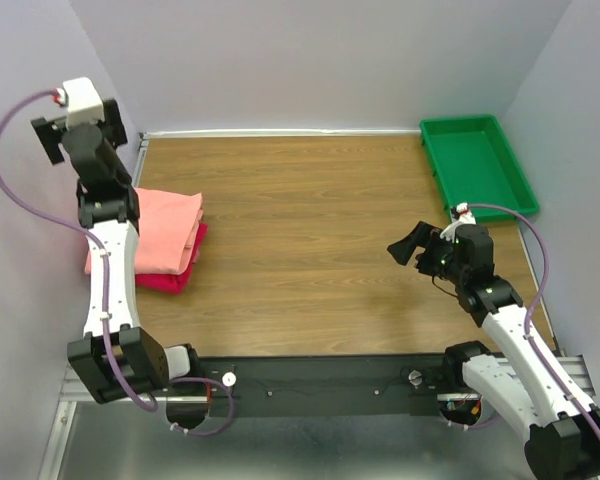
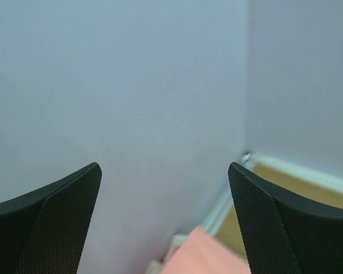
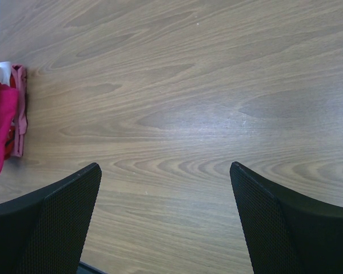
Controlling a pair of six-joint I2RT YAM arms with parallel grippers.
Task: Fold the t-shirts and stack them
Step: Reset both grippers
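- From above, the pink shirt point(image 1: 165, 230) lay folded on top of the red shirt point(image 1: 180, 275). The stack sat at the 9 o'clock edge of the table point(image 1: 310, 220), close to the left wall.
- The left gripper point(image 1: 80, 135) was lifted above the stack toward 11 o'clock, near the wall. Its jaws could not be judged from this view.
- The right gripper point(image 1: 408, 247) hung over bare wood at about 4 o'clock, pointing toward 9 o'clock, well apart from the shirts.
- A green tray point(image 1: 475, 165) sat in the 2 o'clock corner.
- In the left wrist view, the left gripper point(image 2: 166, 228) had its jaws spread wide with nothing between them, and it faced the wall point(image 2: 131, 85).
- A bit of the pink shirt point(image 2: 203, 257) showed at 6 o'clock, and a strip of table point(image 2: 286, 182) at 4 o'clock.
- In the right wrist view, the right gripper point(image 3: 166, 228) also had its jaws wide and empty over the table point(image 3: 188, 85).
- The red shirt point(image 3: 3, 125) showed at the 9 o'clock edge, with the pink shirt point(image 3: 20, 114) touching it.
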